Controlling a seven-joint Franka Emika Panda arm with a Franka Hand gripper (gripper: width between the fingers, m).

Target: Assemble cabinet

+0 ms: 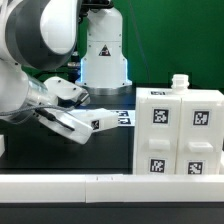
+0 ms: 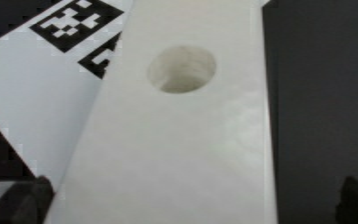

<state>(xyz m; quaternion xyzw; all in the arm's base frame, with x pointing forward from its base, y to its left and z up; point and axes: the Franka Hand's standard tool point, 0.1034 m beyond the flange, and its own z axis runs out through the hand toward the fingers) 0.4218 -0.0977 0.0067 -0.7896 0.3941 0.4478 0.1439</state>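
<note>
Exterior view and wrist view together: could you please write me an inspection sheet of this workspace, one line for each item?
Surface: black table, with a long white rail along its near edge.
Job's things: the cabinet stands upright at the exterior view's right, with square tags on its front and a small threaded neck on top. A loose white panel with a round hole is at the gripper. Beyond it is a tagged white surface, not identifiable.
Clutter: nothing seen.
Grippers: the gripper has one finger on each side of the panel; it is not gripping it.
Cables: a grey one runs along the arm to the gripper.
Surroundings: green backdrop; the arm's base is behind.
</note>
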